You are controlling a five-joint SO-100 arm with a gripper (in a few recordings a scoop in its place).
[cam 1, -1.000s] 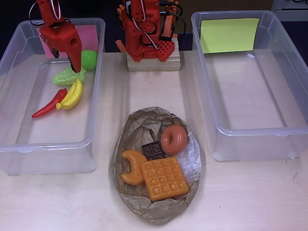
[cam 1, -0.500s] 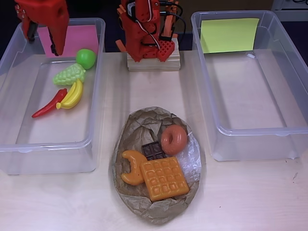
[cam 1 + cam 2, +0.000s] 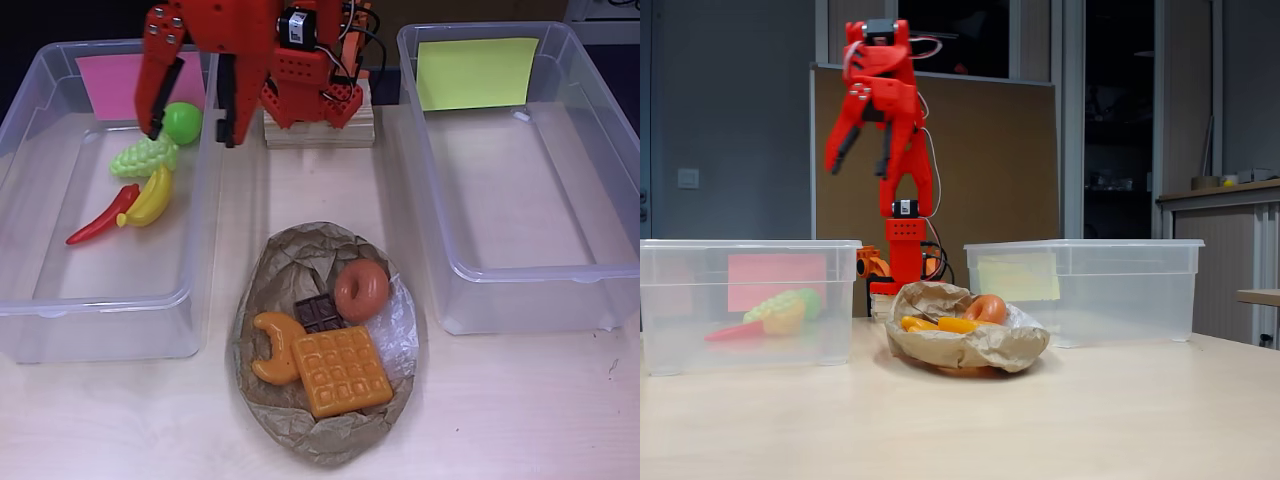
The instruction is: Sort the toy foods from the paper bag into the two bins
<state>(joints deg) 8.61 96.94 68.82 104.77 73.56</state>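
My red gripper (image 3: 192, 122) hangs open and empty, high above the right wall of the left bin (image 3: 100, 300); the fixed view shows my gripper (image 3: 857, 168) well above the table. That bin carries a pink note (image 3: 120, 80) and holds a green apple (image 3: 184, 122), pale grapes (image 3: 143, 158), bananas (image 3: 150, 197) and a red chili (image 3: 100, 215). On the crumpled paper bag (image 3: 300, 255) in the middle lie a donut (image 3: 361, 290), a chocolate square (image 3: 319, 314), a croissant (image 3: 272, 347) and a waffle (image 3: 342, 371). The right bin (image 3: 530, 272) has a yellow-green note (image 3: 476, 72) and no toys.
The arm's base stands on a wooden block (image 3: 318, 128) at the back, between the bins. Bare tabletop (image 3: 520, 420) lies in front of the bins and around the bag. In the fixed view the bag (image 3: 970, 345) sits between both tubs.
The gripper rose out of the left bin near the apple, then swung right. It now hangs half open over the bin's right wall. The toys have not moved.
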